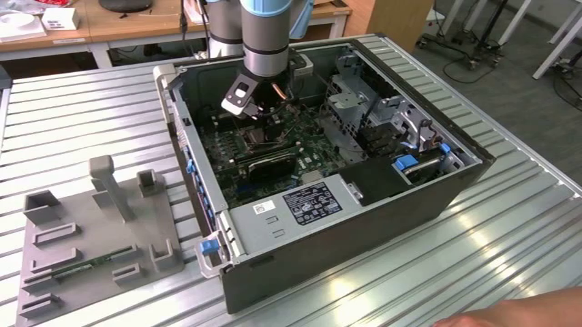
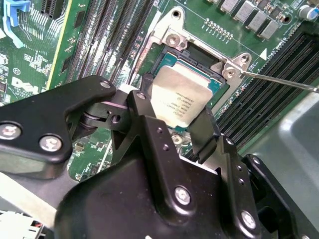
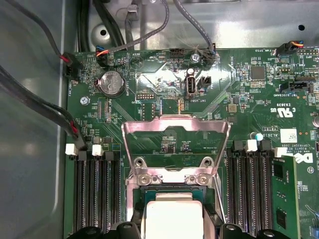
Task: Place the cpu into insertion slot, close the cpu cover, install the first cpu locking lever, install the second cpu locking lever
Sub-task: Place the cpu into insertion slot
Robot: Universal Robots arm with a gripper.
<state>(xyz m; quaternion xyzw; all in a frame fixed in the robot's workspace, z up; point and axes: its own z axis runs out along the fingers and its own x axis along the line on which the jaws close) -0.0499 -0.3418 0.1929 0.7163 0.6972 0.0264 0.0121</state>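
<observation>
The black hand (image 2: 174, 112) pinched the small flat silver-grey cpu (image 2: 182, 92) by opposite edges, right over the dark square silver-rimmed insertion slot (image 2: 170, 60). The thin silver frame cpu cover (image 3: 149, 124) stood swung back, leaving the slot reachable.

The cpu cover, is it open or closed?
Open. In the first wrist view the cpu cover is swung back away from the insertion slot, and the cpu, held by the gripper, is uncovered.
</observation>
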